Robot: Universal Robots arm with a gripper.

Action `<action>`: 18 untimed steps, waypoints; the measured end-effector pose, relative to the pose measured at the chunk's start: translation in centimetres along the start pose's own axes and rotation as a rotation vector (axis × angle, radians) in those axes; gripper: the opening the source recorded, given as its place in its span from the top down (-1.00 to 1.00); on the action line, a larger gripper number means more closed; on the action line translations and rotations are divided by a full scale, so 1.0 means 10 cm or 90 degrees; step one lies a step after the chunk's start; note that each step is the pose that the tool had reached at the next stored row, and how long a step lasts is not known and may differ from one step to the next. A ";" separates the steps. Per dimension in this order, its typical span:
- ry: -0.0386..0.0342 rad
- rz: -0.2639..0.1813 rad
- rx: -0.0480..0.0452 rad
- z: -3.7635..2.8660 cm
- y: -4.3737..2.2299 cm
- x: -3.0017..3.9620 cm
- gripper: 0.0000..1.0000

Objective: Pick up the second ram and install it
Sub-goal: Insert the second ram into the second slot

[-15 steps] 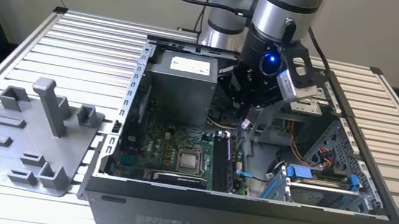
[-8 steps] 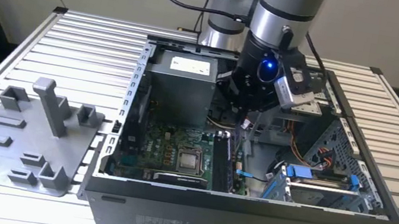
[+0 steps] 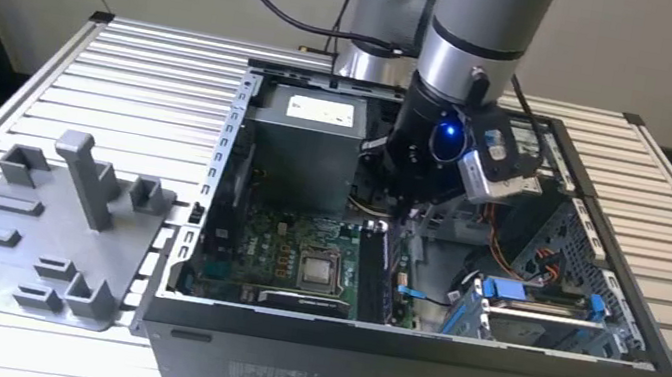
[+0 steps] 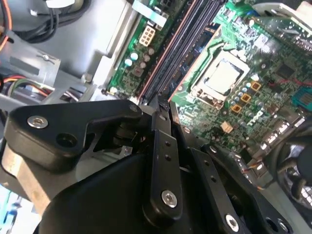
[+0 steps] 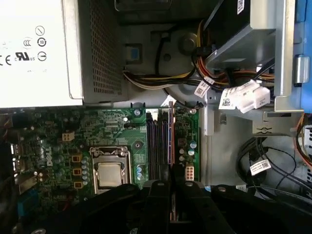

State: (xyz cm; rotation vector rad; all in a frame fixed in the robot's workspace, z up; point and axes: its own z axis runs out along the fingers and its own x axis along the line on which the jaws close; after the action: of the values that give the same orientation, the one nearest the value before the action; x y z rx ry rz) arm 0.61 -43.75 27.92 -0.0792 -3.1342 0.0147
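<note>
The second ram [image 5: 171,136] is a thin dark stick seen edge-on with a reddish edge. It stands lengthwise over the memory slots [image 5: 157,146] of the green motherboard [image 5: 97,126]. My gripper [image 5: 171,184] is shut on its near end, with the black fingers [image 5: 157,195] pressed close on either side. In the second wrist view the fingertips of the gripper [image 4: 163,105] meet at the end of the long dark slots [image 4: 187,36]. In the exterior view the gripper [image 3: 402,221] reaches down inside the open computer case [image 3: 417,358], beside the processor socket [image 3: 320,269].
A grey fixture tray [image 3: 32,232] with upright posts lies on the slatted table at the exterior view's left. Inside the case are the power supply [image 3: 303,143], bundled cables with white connectors [image 5: 243,95] and a blue drive cage [image 3: 535,301] close to the slots.
</note>
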 end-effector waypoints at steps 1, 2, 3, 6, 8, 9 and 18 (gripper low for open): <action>0.0001 -0.002 0.0000 0.017 -0.007 0.003 0.73; 0.0005 -0.004 -0.0002 0.034 -0.016 0.008 0.73; 0.0007 -0.006 -0.0002 0.046 -0.026 0.015 0.73; 0.0007 -0.008 -0.0007 0.096 -0.041 0.060 0.73; 0.0009 -0.008 -0.0006 0.131 -0.046 0.073 0.73; 0.0010 -0.008 -0.0007 0.149 -0.046 0.076 0.73; 0.0023 -0.008 -0.0006 0.273 -0.092 0.082 0.73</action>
State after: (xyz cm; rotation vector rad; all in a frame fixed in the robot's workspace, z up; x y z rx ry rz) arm -0.27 -44.66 25.20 -0.0594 -3.1310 0.0130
